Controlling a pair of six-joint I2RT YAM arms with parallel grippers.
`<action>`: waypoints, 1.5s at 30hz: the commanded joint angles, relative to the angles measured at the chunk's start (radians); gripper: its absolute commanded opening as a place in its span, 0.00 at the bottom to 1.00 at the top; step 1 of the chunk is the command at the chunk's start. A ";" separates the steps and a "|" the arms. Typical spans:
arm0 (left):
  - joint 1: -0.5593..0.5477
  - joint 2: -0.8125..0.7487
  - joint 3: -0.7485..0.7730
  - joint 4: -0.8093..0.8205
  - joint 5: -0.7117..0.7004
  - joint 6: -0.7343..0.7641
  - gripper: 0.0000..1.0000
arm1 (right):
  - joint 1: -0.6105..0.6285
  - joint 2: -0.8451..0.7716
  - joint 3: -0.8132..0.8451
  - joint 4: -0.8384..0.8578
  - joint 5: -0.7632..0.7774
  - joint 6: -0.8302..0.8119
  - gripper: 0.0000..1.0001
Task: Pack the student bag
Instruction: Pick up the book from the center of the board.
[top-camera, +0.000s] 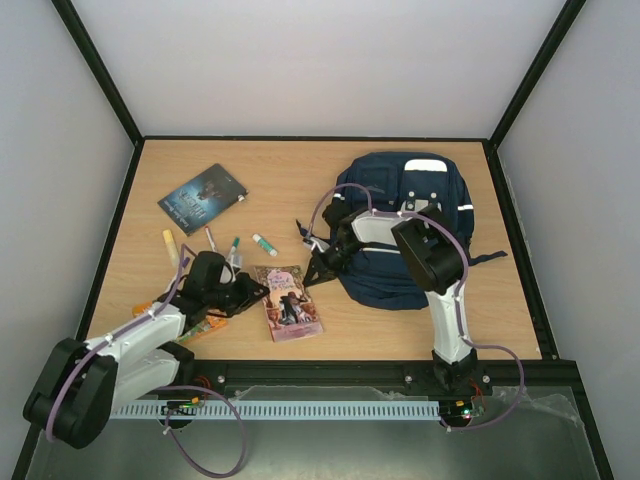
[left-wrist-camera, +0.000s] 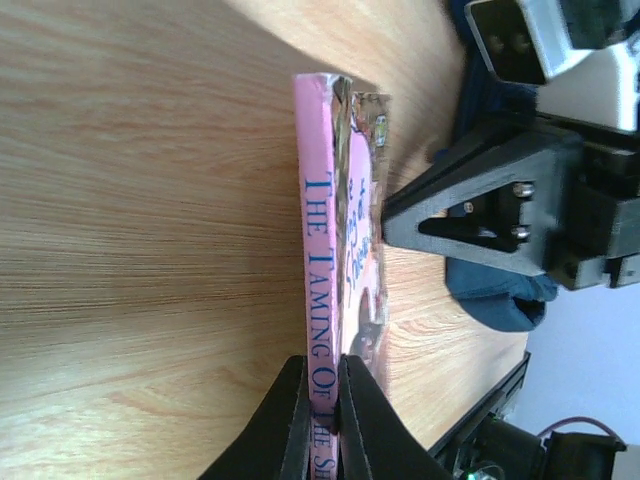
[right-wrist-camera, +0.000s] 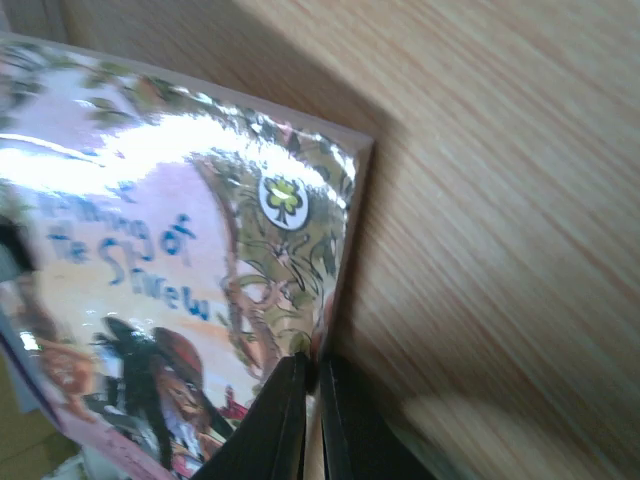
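Evidently the pink book (left-wrist-camera: 318, 220) is pinched at its spine by the left gripper (left-wrist-camera: 322, 370); the right gripper (right-wrist-camera: 313, 365) is closed, perhaps on its cover edge. The student bag (top-camera: 385, 172) is laid just beyond, rightward.

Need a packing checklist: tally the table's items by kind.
Books: 2, a dark blue book and a pink book
Bags: 1, the student bag
Pens and markers: 4, yellow marker, white pen, green-capped marker, green-tipped stick
Orange item, partly hidden: 1
Total: 8

White-shelled left arm (top-camera: 140, 342), right arm (top-camera: 450, 330), black joints (top-camera: 430, 252); purple cables (top-camera: 215, 440) looped along each; black wedge fingers (left-wrist-camera: 282, 430); silver screws (left-wrist-camera: 520, 189) in black triangular bracket (left-wrist-camera: 408, 215).
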 joint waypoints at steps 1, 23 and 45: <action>-0.005 -0.100 0.084 -0.131 -0.048 0.042 0.02 | -0.002 0.010 -0.075 -0.066 0.385 -0.032 0.13; -0.141 -0.222 0.402 -0.107 0.037 0.351 0.02 | -0.240 -1.001 -0.262 -0.198 0.229 -0.271 0.67; -0.252 0.096 0.556 0.360 0.181 0.281 0.02 | -0.376 -1.078 -0.362 -0.064 -0.179 -0.285 0.84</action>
